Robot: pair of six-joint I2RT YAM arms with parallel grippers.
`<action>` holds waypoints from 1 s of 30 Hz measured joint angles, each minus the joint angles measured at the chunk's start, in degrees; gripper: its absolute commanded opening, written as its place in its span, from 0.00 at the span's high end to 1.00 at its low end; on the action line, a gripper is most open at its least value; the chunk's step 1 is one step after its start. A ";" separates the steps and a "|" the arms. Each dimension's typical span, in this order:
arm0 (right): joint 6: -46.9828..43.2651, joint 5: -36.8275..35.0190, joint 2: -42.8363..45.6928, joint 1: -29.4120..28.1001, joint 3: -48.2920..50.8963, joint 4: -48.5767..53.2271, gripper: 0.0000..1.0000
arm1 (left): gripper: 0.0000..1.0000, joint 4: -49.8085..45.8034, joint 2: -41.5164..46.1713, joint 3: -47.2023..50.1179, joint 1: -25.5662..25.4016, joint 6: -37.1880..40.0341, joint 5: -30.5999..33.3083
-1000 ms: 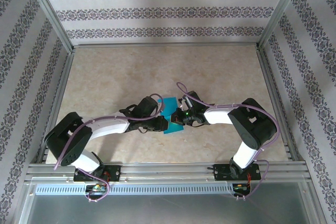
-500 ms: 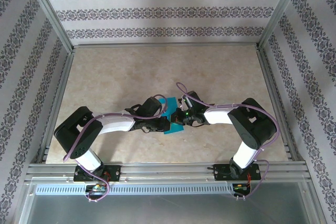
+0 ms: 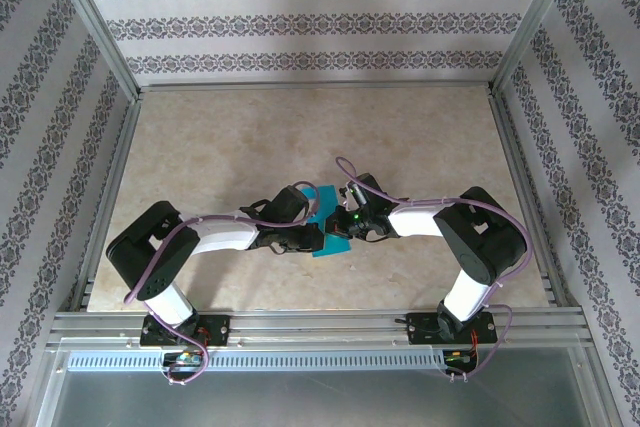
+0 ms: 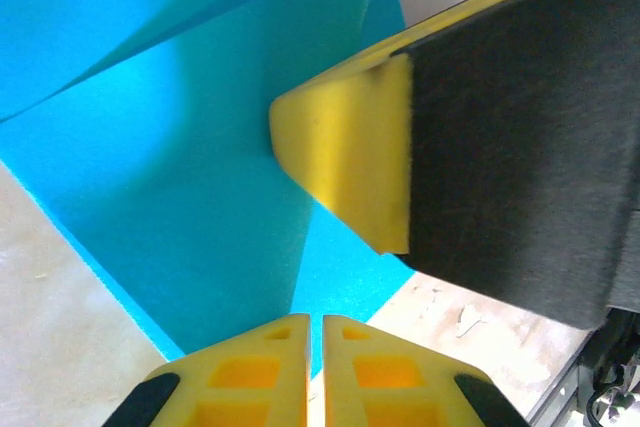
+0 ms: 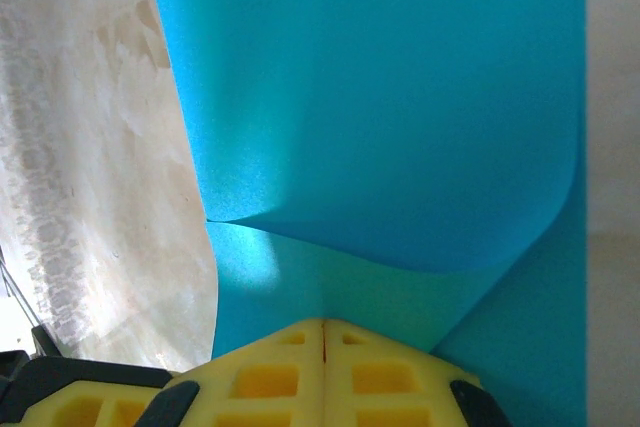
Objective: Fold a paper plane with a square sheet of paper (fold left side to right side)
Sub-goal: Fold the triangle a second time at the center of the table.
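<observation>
At the table's point(image 3: 200, 147) middle lay the square sheet of paper point(image 3: 334, 245), one flap curling over. Left gripper point(image 4: 314, 332) was slightly open, tips at the sheet; right gripper point(image 5: 322, 332) was pressed together, tips on the blue.

I see: thin teal-blue paper sheet point(image 3: 331, 243) | partly folded, one flap curving over flat layer | frame centre
</observation>
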State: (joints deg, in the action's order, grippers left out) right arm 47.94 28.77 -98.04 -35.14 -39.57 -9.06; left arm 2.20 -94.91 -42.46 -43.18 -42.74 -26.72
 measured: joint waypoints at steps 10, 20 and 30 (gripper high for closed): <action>-0.15 0.00 0.00 0.00 -0.02 0.00 1.00 | 0.89 0.00 -0.02 0.66 0.00 0.00 0.61; -0.17 0.02 -0.04 0.00 -0.02 0.00 1.00 | 0.89 0.02 -0.02 1.16 0.00 0.00 1.31; -0.31 0.22 -0.07 0.00 -0.09 0.00 1.00 | 0.92 0.02 -0.02 1.40 0.00 0.00 1.53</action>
State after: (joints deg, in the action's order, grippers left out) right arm 47.64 28.99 -98.10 -35.14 -39.66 -9.06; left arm 2.22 -94.94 -41.06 -43.18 -42.74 -25.19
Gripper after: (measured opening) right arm 0.060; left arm 0.089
